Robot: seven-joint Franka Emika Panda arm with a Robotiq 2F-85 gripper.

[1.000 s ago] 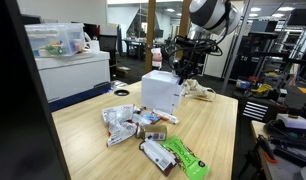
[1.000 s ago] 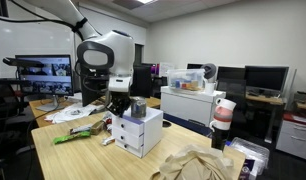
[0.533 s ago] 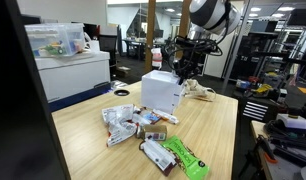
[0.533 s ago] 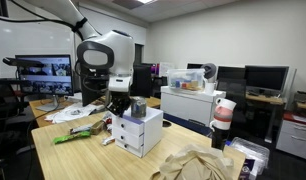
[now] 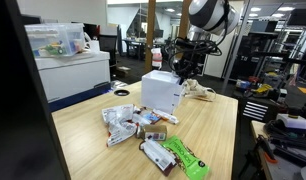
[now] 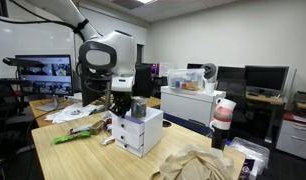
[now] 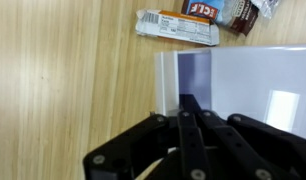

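Office desks, monitors and shelving surround a pale wooden table (image 5: 215, 118) that stands in the middle of both exterior views. On it sits a white box (image 5: 161, 92), squarish and upright, with its top drawer partly open; a strip of the drawer's inside shows. Farther back in an exterior view, a clear plastic bin (image 5: 55, 40) rests on a white cabinet, holding colourful items too small to make out. Loose snack packets (image 5: 141, 124) lie scattered on the table in front of the box, among them a green packet (image 5: 183, 156), and a crumpled beige cloth (image 6: 198, 163) lies at the table's near end in an exterior view. The gripper (image 5: 183, 72) hangs just above the box's top, near one edge. In the wrist view its black fingers (image 7: 187, 118) are pressed together with nothing between them, at the open drawer's gap, just behind its front panel. Whether they touch the box cannot be told.
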